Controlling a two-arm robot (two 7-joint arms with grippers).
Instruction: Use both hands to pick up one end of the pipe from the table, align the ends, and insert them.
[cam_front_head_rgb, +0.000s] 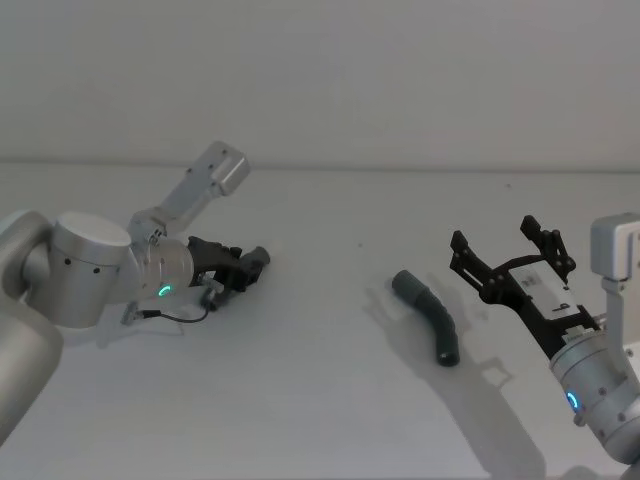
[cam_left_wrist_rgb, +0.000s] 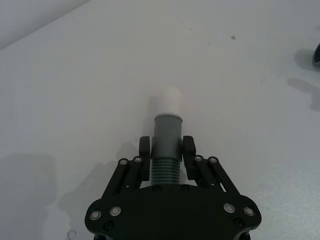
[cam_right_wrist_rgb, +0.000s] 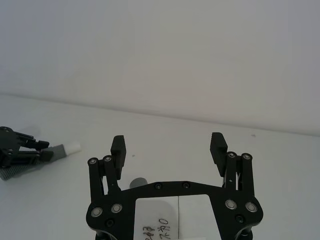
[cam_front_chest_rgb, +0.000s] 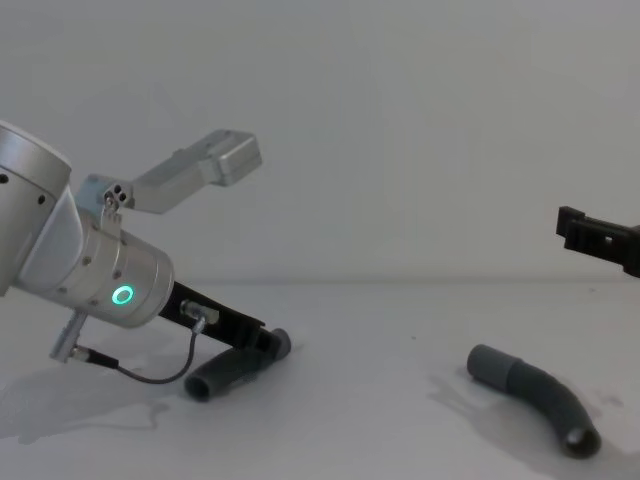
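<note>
My left gripper (cam_left_wrist_rgb: 166, 150) is shut on the ribbed body of the shorter pipe piece (cam_left_wrist_rgb: 167, 131), low over the table (cam_front_head_rgb: 320, 400) at the left. Its grey cuff and whitish tip (cam_left_wrist_rgb: 169, 100) stick out past the fingers. In the head view the same gripper (cam_front_head_rgb: 237, 270) points right. The longer curved piece (cam_front_head_rgb: 428, 315) lies free on the table right of centre, its wide grey sleeve (cam_front_chest_rgb: 492, 365) towards the left arm. My right gripper (cam_front_head_rgb: 512, 252) hangs open above and to the right of it, holding nothing, its jaws wide apart (cam_right_wrist_rgb: 169, 145).
A pale wall (cam_front_head_rgb: 320, 80) rises behind the table's far edge. A thin black cable (cam_front_chest_rgb: 150, 375) loops under the left wrist. Bare tabletop lies between the two pipe pieces.
</note>
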